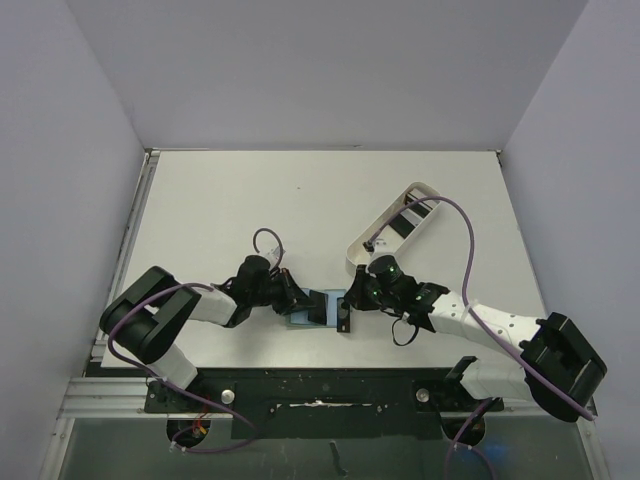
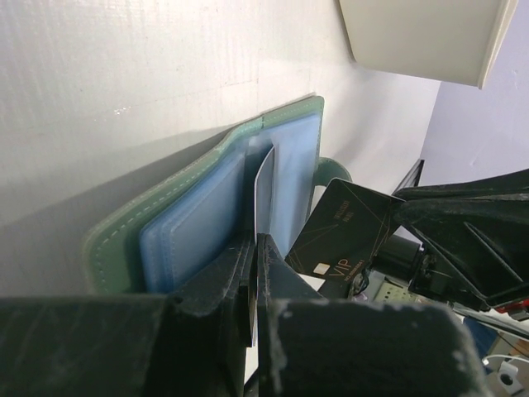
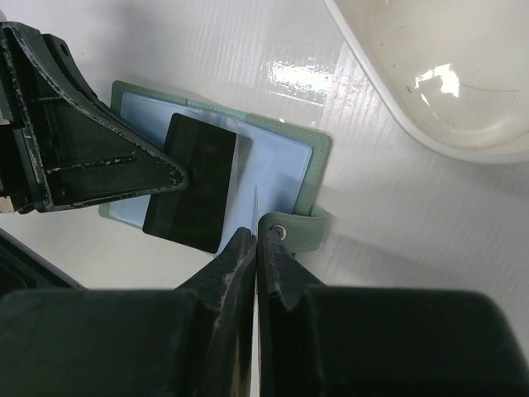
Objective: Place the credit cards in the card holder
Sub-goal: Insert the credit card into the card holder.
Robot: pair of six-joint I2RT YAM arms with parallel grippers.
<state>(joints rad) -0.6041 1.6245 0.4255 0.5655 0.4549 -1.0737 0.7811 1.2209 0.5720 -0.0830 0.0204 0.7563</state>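
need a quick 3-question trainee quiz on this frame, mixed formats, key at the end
1. True or false: the card holder lies folded shut.
2. Multiple choice: the white tray sits (A) under the card holder, (B) apart from it, beyond the right gripper, (C) in the left gripper.
3. Short answer: in the left wrist view, what word is printed on the black card at the right gripper's tip?
Key: 1 false, it lies open. 2 B. 3 VIP.
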